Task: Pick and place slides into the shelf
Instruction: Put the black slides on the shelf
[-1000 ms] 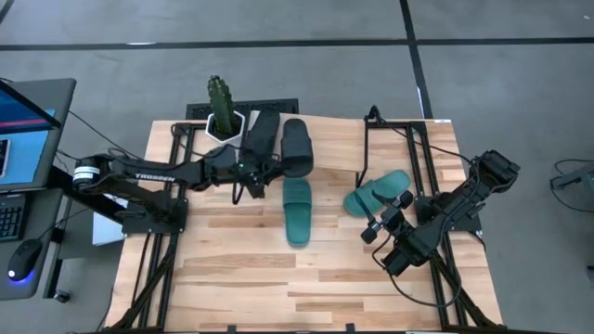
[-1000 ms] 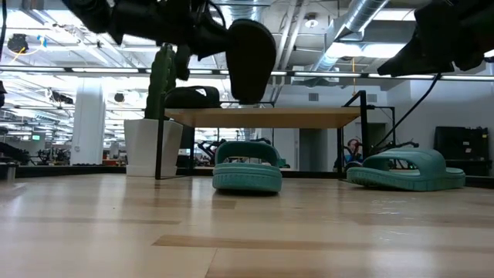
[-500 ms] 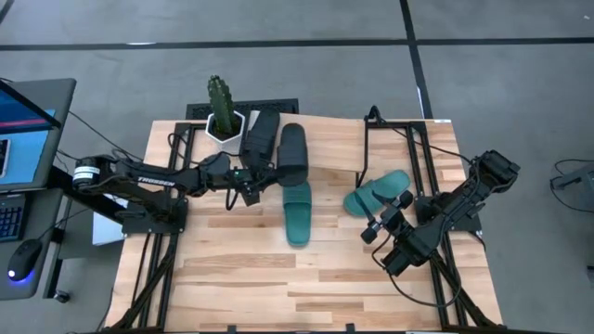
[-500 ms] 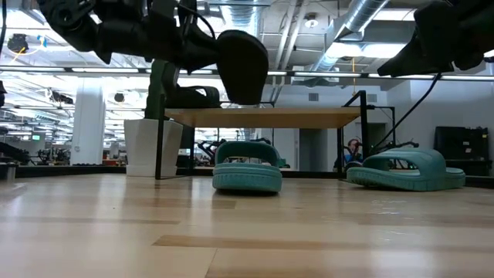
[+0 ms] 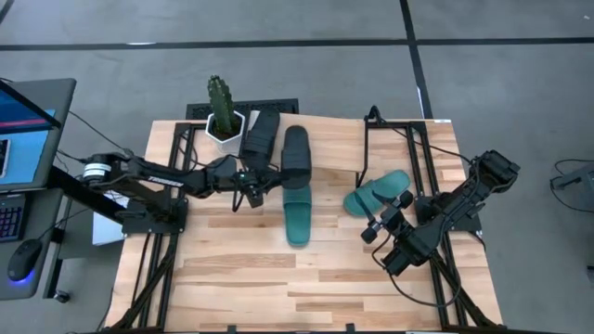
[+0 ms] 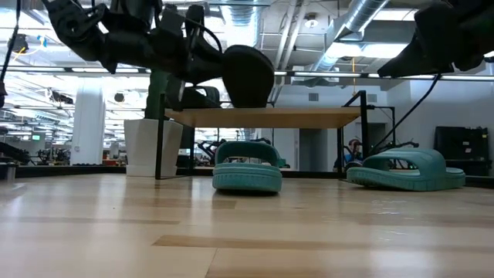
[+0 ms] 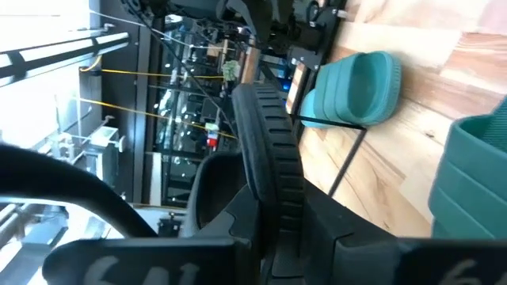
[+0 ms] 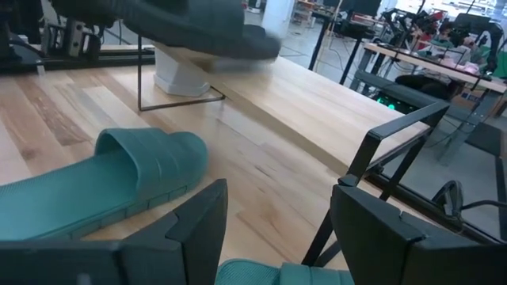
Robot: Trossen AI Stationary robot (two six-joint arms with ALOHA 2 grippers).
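Observation:
One black slide [image 5: 260, 137] lies on the tilted light-wood shelf [image 5: 329, 139] beside the cactus pot. My left gripper [image 5: 266, 175] is shut on the second black slide [image 5: 295, 154] and carries it over the shelf board [image 6: 309, 117]. A teal slide [image 5: 297, 211] lies sole-down on the table in front of the shelf. The other teal slide [image 5: 374, 194] lies to the right, by the shelf's right legs. My right gripper [image 5: 385, 219] hovers open just near of it, touching nothing. My left gripper pinches the black slide between its two fingers at the slide's left side, toward its near end [image 7: 268, 194]. The fingers come about level from the table's left. The slide is lifted, tilted [image 6: 247, 75], its lower edge just above the shelf board; whether it touches, I cannot tell.
A cactus in a white pot [image 5: 221, 116] stands at the shelf's far left corner. Black frame legs [image 5: 366, 148] rise at the shelf's right end. A laptop and mouse sit off the table's left. Bare planks [image 5: 278, 278] stretch across the near half.
My left gripper has turned and come down a little, still shut on the black slide. The slide, which hung steeply with one end down, now sits flatter and lower, close over the shelf board.

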